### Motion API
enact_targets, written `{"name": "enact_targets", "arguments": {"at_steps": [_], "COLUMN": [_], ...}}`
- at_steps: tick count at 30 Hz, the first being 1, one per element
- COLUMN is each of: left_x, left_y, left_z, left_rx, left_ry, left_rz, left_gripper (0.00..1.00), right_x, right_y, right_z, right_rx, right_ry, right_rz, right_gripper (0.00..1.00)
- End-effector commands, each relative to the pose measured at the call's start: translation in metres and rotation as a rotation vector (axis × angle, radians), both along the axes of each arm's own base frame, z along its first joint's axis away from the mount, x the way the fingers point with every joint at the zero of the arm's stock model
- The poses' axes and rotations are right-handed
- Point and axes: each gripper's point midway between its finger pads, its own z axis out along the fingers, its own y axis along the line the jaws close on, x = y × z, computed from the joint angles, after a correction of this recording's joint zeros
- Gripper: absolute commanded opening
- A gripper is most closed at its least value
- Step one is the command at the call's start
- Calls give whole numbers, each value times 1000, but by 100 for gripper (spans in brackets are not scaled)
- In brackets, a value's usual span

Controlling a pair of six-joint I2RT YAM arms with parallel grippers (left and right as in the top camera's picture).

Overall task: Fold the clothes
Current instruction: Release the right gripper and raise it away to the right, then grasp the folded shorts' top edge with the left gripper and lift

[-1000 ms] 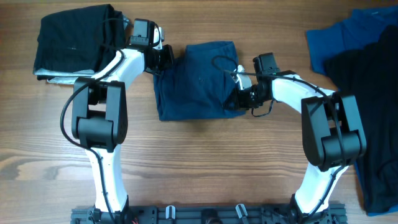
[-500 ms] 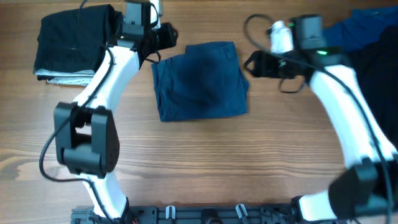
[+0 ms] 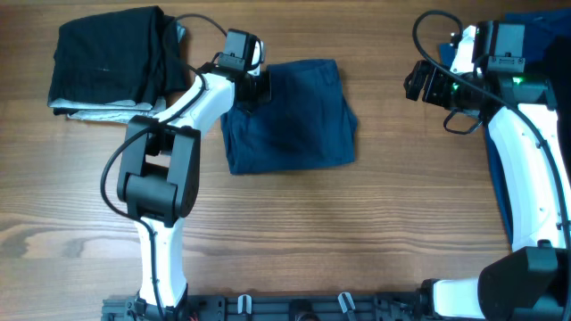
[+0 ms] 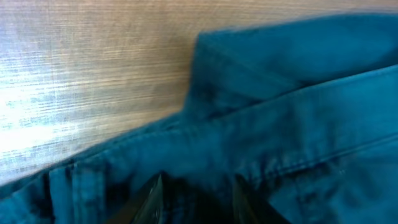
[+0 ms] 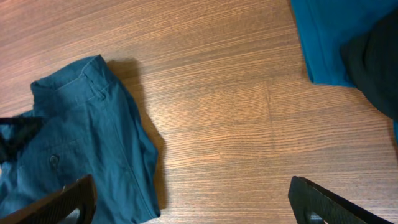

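Folded dark navy shorts (image 3: 287, 116) lie flat in the middle of the table, also seen as shorts (image 5: 81, 143) in the right wrist view. My left gripper (image 3: 260, 86) is down at their upper left edge. In its own view the fingers (image 4: 152, 199) stand partly apart, low over the blurred waistband cloth (image 4: 280, 124); whether any cloth is pinched does not show. My right gripper (image 3: 419, 83) hangs to the right of the shorts, clear of them. Its jaws (image 5: 193, 205) are wide open over bare wood with nothing between them.
A folded black garment (image 3: 107, 58) lies on pale grey cloth (image 3: 85, 111) at the far left. Royal blue cloth (image 3: 464, 62) and black cloth (image 3: 544, 178) are heaped along the right edge, and the royal blue cloth (image 5: 329, 31) also shows in the right wrist view.
My right gripper let go of the shorts' right edge, opened wide and swung up to the right. My left gripper opened, moved off, then came back to the shorts' upper left edge.
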Motion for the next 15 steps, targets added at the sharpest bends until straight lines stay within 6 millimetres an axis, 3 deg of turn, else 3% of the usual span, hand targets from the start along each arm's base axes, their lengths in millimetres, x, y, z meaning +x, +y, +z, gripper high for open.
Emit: {"name": "enact_targets", "arguments": {"at_steps": [1, 2, 5, 7, 9, 11, 13, 15], "left_x": [-25, -39, -83, -118, -162, -192, -209, -218], "left_y": [32, 45, 57, 52, 30, 14, 7, 16], "left_z": [-40, -45, -52, -52, -44, -37, -32, -17], "left_rx": [157, 204, 239, 224, 161, 177, 225, 327], "left_ry": [137, 203, 396, 554, 746, 843, 874, 861], "left_rz": [67, 136, 245, 289, 263, 216, 145, 110], "left_gripper": [33, 29, 25, 29, 36, 39, 38, 29], "right_x": [0, 0, 0, 0, 0, 0, 0, 0], "right_y": [-3, -3, -3, -3, -3, -3, -3, -3], "right_z": [-6, -6, -6, -6, -6, -6, -6, -6], "right_rx": [-11, -11, -11, -11, -11, -11, -11, -11], "right_ry": [16, 16, 16, 16, 16, 16, 16, 16], "right_rz": [-20, -20, -20, -20, -20, -21, -20, -21], "right_gripper": [100, 100, 100, 100, 100, 100, 100, 100]}}
